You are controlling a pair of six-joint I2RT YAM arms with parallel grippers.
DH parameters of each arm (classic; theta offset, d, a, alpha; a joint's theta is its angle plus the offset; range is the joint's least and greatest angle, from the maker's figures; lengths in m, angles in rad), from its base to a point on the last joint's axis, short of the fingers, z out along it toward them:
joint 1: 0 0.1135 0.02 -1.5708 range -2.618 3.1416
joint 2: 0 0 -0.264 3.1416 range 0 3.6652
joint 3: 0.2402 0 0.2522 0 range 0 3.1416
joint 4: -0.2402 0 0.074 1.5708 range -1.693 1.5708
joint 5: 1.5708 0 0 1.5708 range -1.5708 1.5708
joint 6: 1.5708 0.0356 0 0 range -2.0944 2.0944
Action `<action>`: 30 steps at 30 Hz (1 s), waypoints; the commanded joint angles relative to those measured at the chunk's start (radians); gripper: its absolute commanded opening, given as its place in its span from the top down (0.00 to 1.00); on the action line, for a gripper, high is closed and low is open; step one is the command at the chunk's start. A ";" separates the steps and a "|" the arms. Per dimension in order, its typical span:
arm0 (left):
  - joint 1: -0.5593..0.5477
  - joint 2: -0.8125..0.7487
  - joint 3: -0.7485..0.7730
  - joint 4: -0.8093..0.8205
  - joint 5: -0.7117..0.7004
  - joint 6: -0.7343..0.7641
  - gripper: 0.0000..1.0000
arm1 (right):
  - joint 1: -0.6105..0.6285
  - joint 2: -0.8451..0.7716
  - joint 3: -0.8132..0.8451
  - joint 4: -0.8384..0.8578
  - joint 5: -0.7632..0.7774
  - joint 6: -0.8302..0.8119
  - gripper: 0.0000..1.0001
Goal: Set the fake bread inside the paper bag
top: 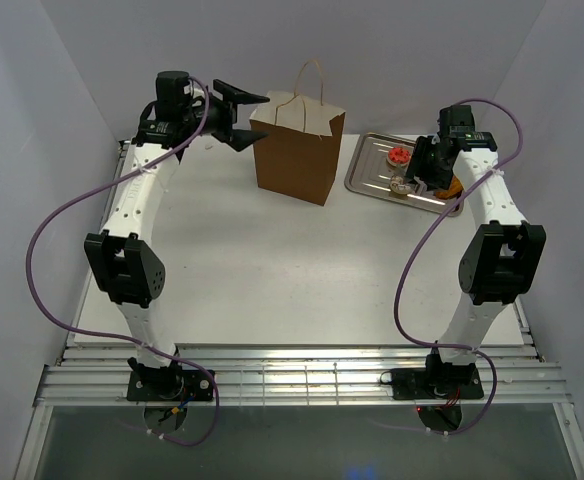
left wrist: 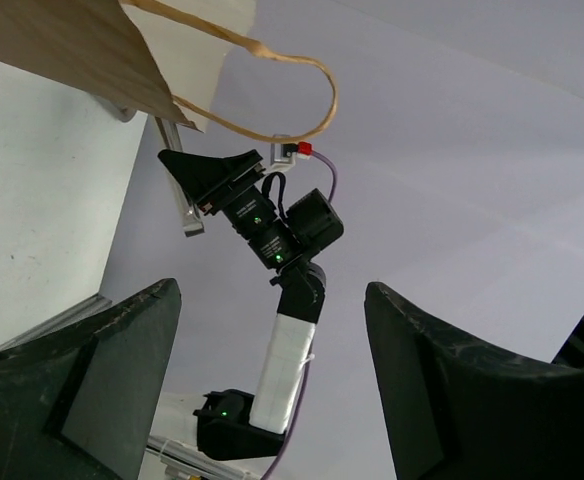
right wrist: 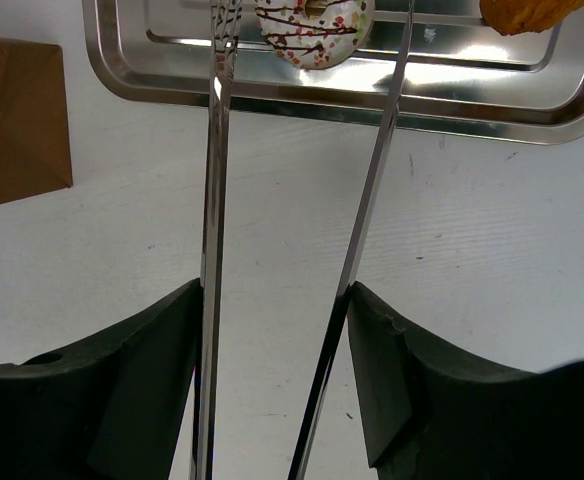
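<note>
Clamping metal tongs [right wrist: 211, 250], R gripper [right wrist: 275, 330] aims tips at speckled donut [right wrist: 315, 25] on tray [right wrist: 472, 112], well apart from paper bag [top: 297, 160]. L gripper [left wrist: 272, 330] gapes wide, empty, beside bag handle [left wrist: 330, 95], prob. to steady bag.

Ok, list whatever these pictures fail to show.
- Inside of the paper bag: in the top view, its own walls hide any contents.
- Tips of the tongs: in the right wrist view they are cut off by the top edge, so contact with the speckled round is unclear.
- The orange-brown pastry: cut off by the same edge, and partly behind the right hand in the top view. Which pastry it is cannot be told.
</note>
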 commanded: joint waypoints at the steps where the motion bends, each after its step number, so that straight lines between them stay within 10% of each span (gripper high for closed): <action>1: -0.030 0.024 0.071 0.035 -0.033 -0.074 0.17 | -0.004 -0.028 0.005 0.046 -0.022 -0.014 0.36; 10: -0.134 0.228 0.365 0.035 -0.157 -0.102 0.21 | -0.004 -0.029 -0.041 0.085 -0.057 -0.004 0.36; 30: -0.115 0.083 0.178 0.074 -0.125 -0.033 0.19 | -0.004 0.073 0.028 0.102 -0.042 -0.029 0.36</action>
